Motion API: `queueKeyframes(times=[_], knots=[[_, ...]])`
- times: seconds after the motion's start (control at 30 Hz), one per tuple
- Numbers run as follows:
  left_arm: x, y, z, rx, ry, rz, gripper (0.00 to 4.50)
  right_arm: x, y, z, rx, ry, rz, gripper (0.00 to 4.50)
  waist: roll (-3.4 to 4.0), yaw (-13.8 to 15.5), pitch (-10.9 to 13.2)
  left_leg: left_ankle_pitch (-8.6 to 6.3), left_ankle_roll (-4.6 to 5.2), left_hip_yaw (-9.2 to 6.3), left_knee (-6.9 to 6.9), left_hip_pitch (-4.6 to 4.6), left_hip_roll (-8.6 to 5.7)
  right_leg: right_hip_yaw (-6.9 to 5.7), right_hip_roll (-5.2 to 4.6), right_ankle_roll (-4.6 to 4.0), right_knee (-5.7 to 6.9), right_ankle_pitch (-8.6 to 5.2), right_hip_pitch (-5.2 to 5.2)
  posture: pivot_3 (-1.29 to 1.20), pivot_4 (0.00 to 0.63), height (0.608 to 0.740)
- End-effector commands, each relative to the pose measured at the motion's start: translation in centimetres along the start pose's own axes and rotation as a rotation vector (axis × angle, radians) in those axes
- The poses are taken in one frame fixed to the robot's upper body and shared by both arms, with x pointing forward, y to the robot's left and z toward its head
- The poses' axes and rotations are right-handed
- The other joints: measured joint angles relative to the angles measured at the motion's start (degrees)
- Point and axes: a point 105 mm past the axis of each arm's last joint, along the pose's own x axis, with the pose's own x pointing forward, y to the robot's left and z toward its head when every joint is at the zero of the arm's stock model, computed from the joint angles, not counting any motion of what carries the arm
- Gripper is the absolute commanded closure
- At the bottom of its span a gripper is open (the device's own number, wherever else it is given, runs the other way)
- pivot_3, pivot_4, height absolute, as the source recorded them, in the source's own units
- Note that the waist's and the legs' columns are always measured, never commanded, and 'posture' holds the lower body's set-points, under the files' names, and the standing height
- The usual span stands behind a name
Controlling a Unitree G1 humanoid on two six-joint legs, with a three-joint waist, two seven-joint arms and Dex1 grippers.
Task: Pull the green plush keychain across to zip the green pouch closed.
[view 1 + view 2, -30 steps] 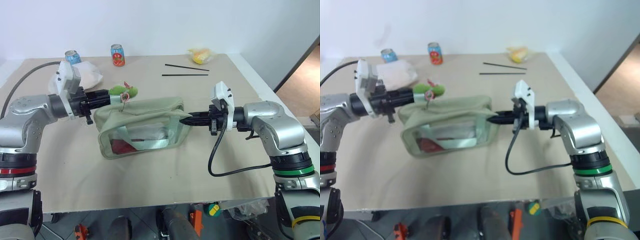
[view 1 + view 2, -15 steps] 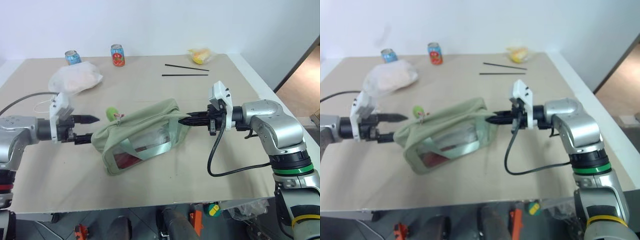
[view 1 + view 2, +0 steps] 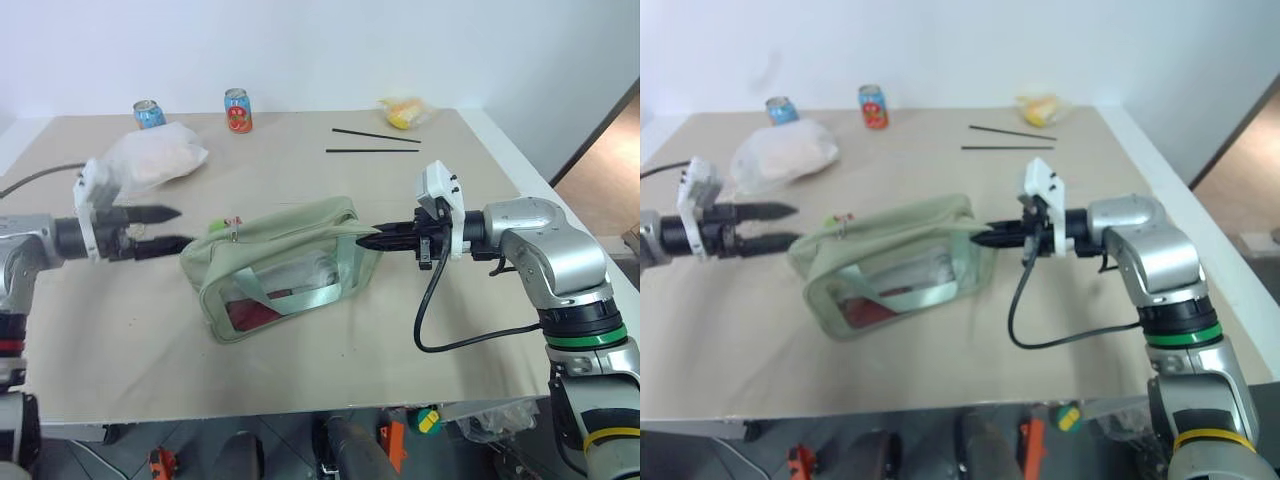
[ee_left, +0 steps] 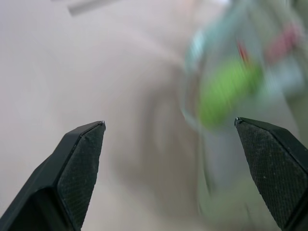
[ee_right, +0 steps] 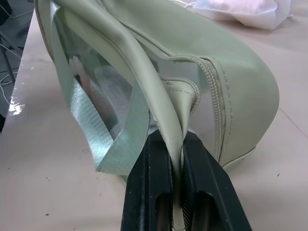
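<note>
Green pouch [image 3: 285, 265]: lies mid-tabletop [image 3: 330, 350], clear side window facing near; red contents and pale items show through the window; a green webbing strap crosses it; the zipper runs along the top.
Right pincer [image 3: 368, 240]: fingers together, clamped on a fabric tab at the pouch's right end; in the right wrist view the tab is squeezed between the two black fingers [image 5: 150, 183].
Left pincer [image 3: 170, 227]: fingers spread wide apart, holding nothing, just left of the pouch's left end and not touching it.
Green plush keychain [image 4: 226, 91]: in the left wrist view, a blurred lime-green shape against the pouch ahead of the open fingers; in the head views only a small green and red bit [image 3: 230, 224] shows at the pouch's top left corner.
White plastic bag [image 3: 155, 158]: farther left, crinkly, pale contents inside, which I cannot identify.
Black sticks [image 3: 372, 143]: two, far right of centre.
Cans: blue one [image 3: 148, 113] and red one [image 3: 237, 110] upright at the far edge.
Yellow packet [image 3: 404, 112]: far right, in clear wrap.
</note>
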Motion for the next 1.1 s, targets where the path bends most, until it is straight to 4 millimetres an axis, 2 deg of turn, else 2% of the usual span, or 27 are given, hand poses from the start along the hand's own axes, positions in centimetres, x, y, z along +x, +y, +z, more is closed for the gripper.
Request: queueKeyframes(times=[0.03, 0.2, 0.37, 0.53, 0.7, 0.9, 1.1], knots=[[-0.2, 0.3, 1.8, 0.002, -0.078, 0.018, 0.03, -0.5, -0.2, 1.2, -0.047, -0.011, -0.010, 4.50, 0.00, -0.2, 0.0, -0.01, 0.00, 0.01, 0.00, 0.00, 0.01, 0.03, 0.01, 0.00, 0.00, 0.00, 0.00, 0.00, 0.150, 0.740], [0.4, -1.1, 0.8, -0.023, -0.043, -0.066, 0.03, -0.7, -0.2, 1.1, -0.042, -0.006, -0.016, 4.50, 0.00, -0.2, 0.0, -0.03, 0.05, 0.03, -0.04, 0.03, 0.02, 0.05, 0.01, -0.01, 0.00, -0.01, -0.01, 0.00, 0.150, 0.740], [-0.5, -2.5, 0.1, -0.063, 0.017, -0.153, 0.03, -0.9, -0.1, 1.1, -0.038, -0.003, -0.019, 4.50, 0.00, -0.1, 0.0, -0.03, 0.04, 0.03, -0.02, 0.02, 0.00, 0.03, 0.00, -0.01, 0.00, -0.01, -0.01, 0.00, 0.150, 0.740], [0.0, -2.6, 0.1, -0.070, 0.018, -0.165, 0.03, -0.9, -0.1, 1.1, -0.038, -0.003, -0.020, 4.50, 0.00, -0.1, 0.0, -0.03, 0.05, 0.02, -0.02, 0.04, 0.00, 0.02, 0.00, -0.01, 0.01, -0.01, 0.00, 0.00, 0.150, 0.740], [1.5, -2.7, -0.4, -0.056, 0.031, -0.189, 0.03, -0.8, -0.1, 1.2, -0.039, -0.006, -0.018, 4.50, 0.00, -0.1, 0.0, -0.03, 0.04, 0.02, -0.02, 0.03, -0.01, 0.03, -0.01, -0.01, 0.00, -0.01, 0.00, 0.00, 0.150, 0.740], [2.9, -2.2, 0.0, -0.045, 0.000, -0.183, 0.03, -0.9, 0.0, 1.1, -0.037, -0.005, -0.024, 4.50, 0.00, 0.0, 0.0, -0.03, 0.05, 0.02, 0.00, 0.01, -0.02, 0.04, -0.01, -0.01, 0.00, -0.01, 0.00, 0.00, 0.150, 0.740], [3.3, -2.7, 0.1, -0.044, -0.017, -0.226, 0.03, -1.2, 0.0, 1.2, -0.035, -0.004, -0.031, 4.50, 0.00, 0.0, 0.0, -0.03, 0.05, 0.01, 0.00, 0.00, -0.01, 0.04, 0.00, -0.01, 0.01, -0.01, 0.00, 0.00, 0.150, 0.740]])
